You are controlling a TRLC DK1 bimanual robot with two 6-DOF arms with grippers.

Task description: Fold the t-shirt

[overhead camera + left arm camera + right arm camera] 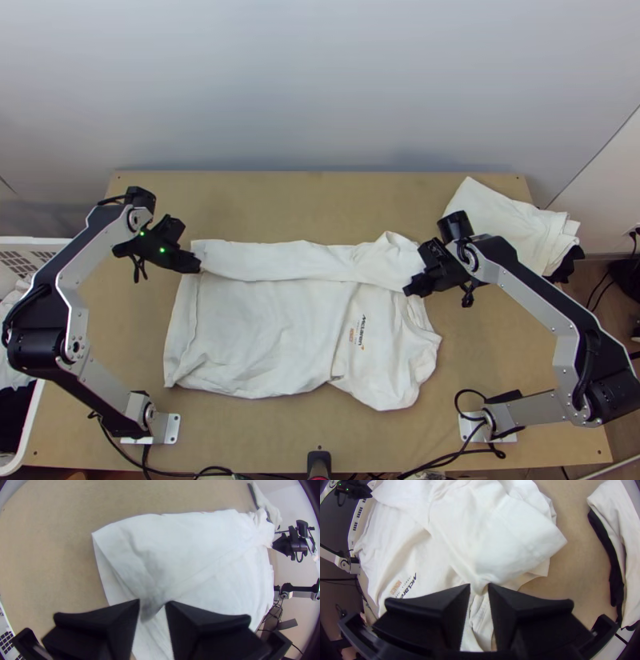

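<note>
At far left, past the table (320, 448), starts with a white basket (36, 242) with cloth inside. Then comes to the left gripper (196, 264), over the hem end of the white t-shirt (256, 336), with fingers slightly parted and cloth puckered between. Lies on the middle of the table, the shirt; points with hem to the left and collar (424, 320) to the right, long axis running left to right, roughly parallel to the table's far edge. Along the far side, folded over lengthwise into a long strip (280, 260); toward the near side, spread fairly flat, with slight wrinkles. On the chest, nearer the collar, bears small dark and orange print (358, 330), set across the long axis, running from far to near, letter tops toward the collar. Next, at the strip's collar end, reaches the right gripper (412, 286), likewise with fingers a little apart and cloth puckered between. Ends at far right with a pile of white cloth (512, 224), dark cloth (566, 264) beneath.
</note>
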